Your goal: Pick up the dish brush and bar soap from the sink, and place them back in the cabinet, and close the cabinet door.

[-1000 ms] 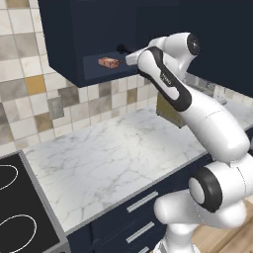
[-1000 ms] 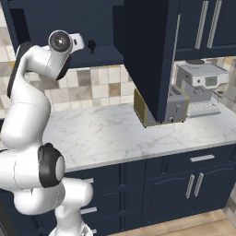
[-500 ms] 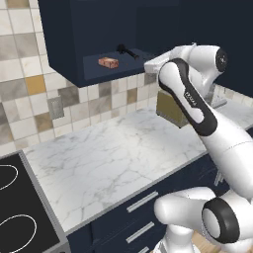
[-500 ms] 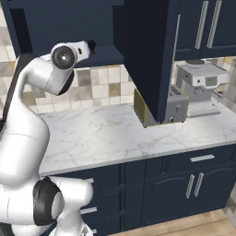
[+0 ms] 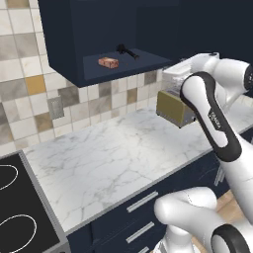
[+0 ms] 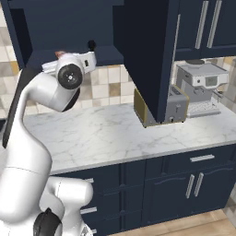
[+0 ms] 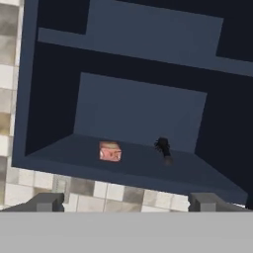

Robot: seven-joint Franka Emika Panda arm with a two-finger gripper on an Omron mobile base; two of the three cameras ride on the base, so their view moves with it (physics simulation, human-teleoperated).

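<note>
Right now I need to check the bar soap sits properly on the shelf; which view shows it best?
The hand view: the bar soap faces the camera. The left base view shows it obliquely; in the right base view the arm mostly hides it.

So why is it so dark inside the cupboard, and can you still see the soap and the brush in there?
In the hand view, the cabinet looks dim navy and a bit soft, yet the bar soap stands out orange; the dish brush is a blurry black blob. In the left base view, the shelf is lit better and the brush's handle shows. In the right base view, both are barely visible.
</note>
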